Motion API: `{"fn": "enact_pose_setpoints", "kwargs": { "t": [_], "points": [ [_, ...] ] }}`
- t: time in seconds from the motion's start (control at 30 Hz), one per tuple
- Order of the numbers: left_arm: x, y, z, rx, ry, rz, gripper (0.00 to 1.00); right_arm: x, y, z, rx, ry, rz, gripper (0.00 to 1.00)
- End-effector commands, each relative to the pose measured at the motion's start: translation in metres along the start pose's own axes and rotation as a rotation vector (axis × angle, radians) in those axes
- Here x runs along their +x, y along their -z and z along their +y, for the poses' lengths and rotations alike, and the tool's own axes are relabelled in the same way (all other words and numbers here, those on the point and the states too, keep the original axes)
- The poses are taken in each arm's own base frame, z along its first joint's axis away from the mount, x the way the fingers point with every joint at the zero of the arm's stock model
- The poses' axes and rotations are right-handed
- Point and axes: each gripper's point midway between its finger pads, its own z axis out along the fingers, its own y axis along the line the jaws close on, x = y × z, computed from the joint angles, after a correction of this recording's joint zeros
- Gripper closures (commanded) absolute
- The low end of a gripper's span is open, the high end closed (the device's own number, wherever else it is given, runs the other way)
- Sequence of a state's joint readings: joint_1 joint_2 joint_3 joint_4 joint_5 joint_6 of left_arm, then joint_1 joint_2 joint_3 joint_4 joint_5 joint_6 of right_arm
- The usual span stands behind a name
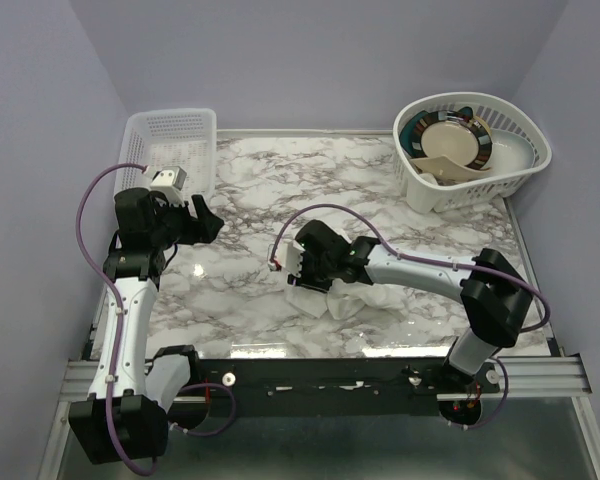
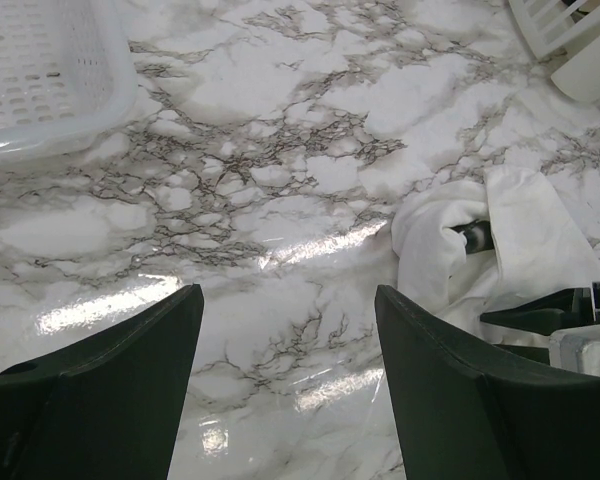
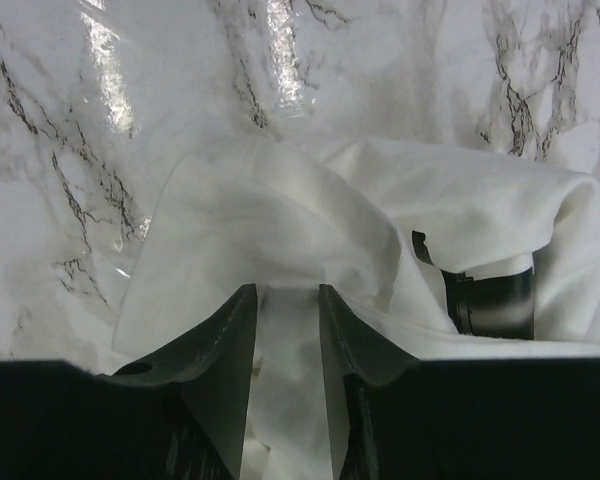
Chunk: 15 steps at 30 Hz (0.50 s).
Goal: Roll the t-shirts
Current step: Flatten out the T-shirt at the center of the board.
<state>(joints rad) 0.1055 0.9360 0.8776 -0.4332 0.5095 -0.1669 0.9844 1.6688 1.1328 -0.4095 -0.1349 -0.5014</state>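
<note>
White cotton t-shirt (image 3: pixel 280 220) lies bunched; we are closing our right gripper (image 3: pixel 287 330) on a fold, likely to spread it, left gripper (image 2: pixel 290 340) wide and free.

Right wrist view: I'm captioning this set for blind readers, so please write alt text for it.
The right gripper is closing on a fold of a crumpled white t-shirt, its two dark fingers still apart, seen from close above. The shirt lies bunched on a glossy white marble-patterned table, with a black patch showing inside one fold.
</note>
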Motion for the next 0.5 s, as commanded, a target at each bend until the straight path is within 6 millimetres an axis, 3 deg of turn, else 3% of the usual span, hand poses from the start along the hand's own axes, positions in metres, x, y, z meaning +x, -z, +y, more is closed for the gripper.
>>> {"fn": "enact_pose_setpoints", "kwargs": {
  "t": [0.0,0.2,0.37,0.47],
  "points": [
    [-0.002,0.002,0.001,-0.003,-0.005,-0.023,0.20,0.008,-0.009,-0.003,-0.007,0.004,0.022,0.67],
    [-0.003,0.001,0.001,-0.001,-0.008,-0.025,0.20,0.012,-0.003,0.000,-0.029,0.021,0.029,0.84],
    [-0.003,0.000,0.002,-0.001,-0.013,-0.025,0.20,0.000,0.033,-0.010,-0.009,0.015,0.011,0.98],
    [-0.001,-0.002,0.000,0.014,-0.009,-0.022,0.20,-0.003,0.061,-0.011,-0.023,-0.002,0.016,0.99]
  ]
}}
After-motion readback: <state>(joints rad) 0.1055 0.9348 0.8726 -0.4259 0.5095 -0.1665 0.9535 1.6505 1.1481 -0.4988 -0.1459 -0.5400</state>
